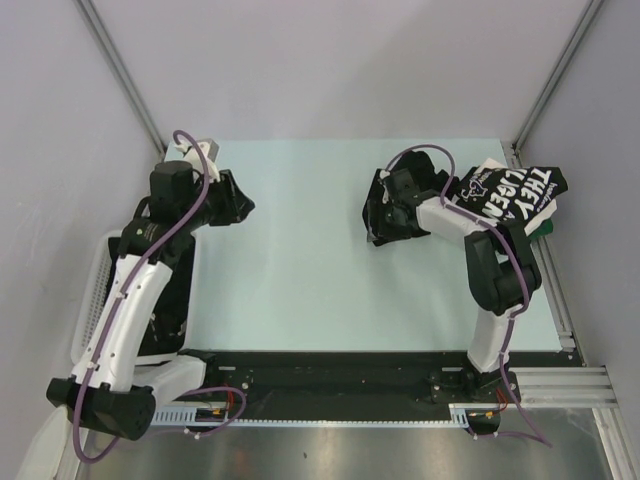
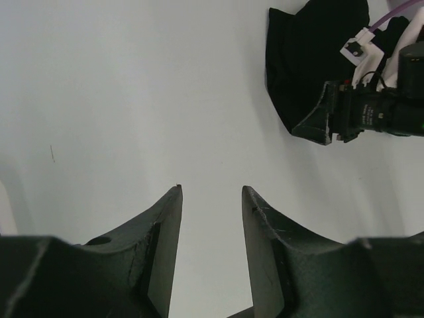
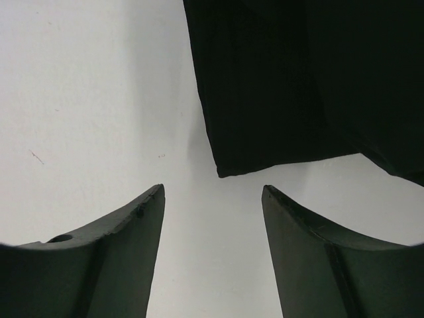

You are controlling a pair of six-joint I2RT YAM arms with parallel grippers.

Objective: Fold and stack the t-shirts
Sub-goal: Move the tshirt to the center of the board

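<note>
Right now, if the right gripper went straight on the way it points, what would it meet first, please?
Most likely the near corner of the black t-shirt, lying just ahead of the right gripper; depth is unclear.

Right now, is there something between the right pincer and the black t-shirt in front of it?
Nothing visible does. In the right wrist view, only bare table lies between the open right pincer and the near corner of the black t-shirt.

The left arm (image 1: 125, 300), at eight o'clock overhead, and right arm (image 1: 492, 335), at four, have white shells, black joints and looping purple cables (image 1: 73, 425). Their fingers (image 2: 162, 238) are dark, scuffed wedges.
</note>
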